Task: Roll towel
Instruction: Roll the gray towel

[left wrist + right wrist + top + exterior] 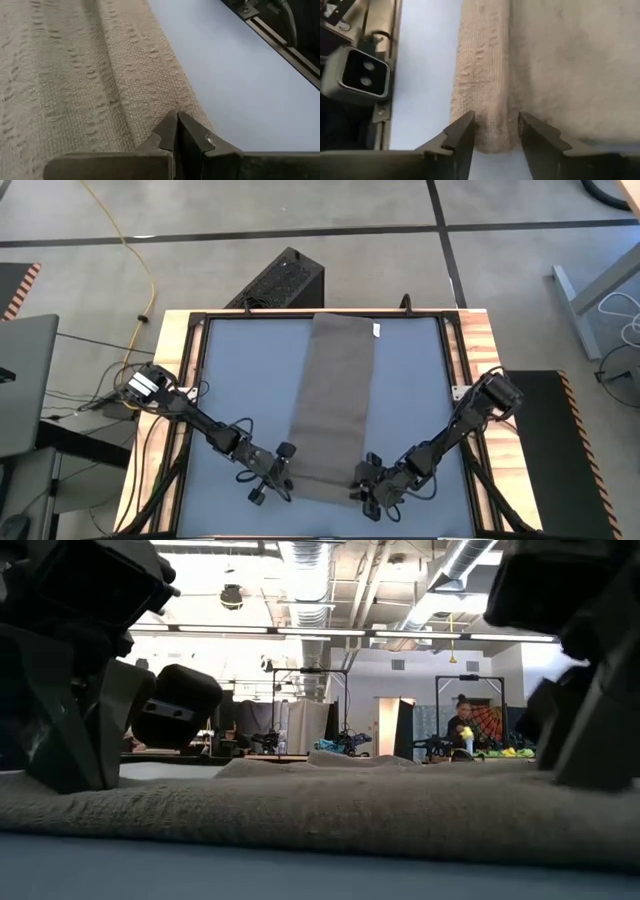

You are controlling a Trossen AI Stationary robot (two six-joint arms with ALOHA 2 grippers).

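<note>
The taupe towel [335,400] lies flat on the blue table as a long strip from the far edge to the near edge. Its white tag [377,330] is at the far right corner. Its near end is turned over into a thin roll [482,75], which also shows in the low view [320,810]. My left gripper [283,473] is shut at the roll's left end [177,115]. My right gripper [365,480] is open at the roll's right end. In the right wrist view its two fingers [496,122] stand on either side of the roll, touching nothing that I can see. My left gripper's shut fingertips [170,125] lie on the roll's left end [165,95], at the towel's near left corner. They come slanting from the table's left, along the roll. No cloth shows between the fingers. The towel lies on the table.
A dark frame and wooden boards [470,350] border the blue table. The low camera [357,75] sits at the near edge, close to the right gripper. A black box [280,280] stands beyond the far edge. Bare blue table lies on both sides of the towel.
</note>
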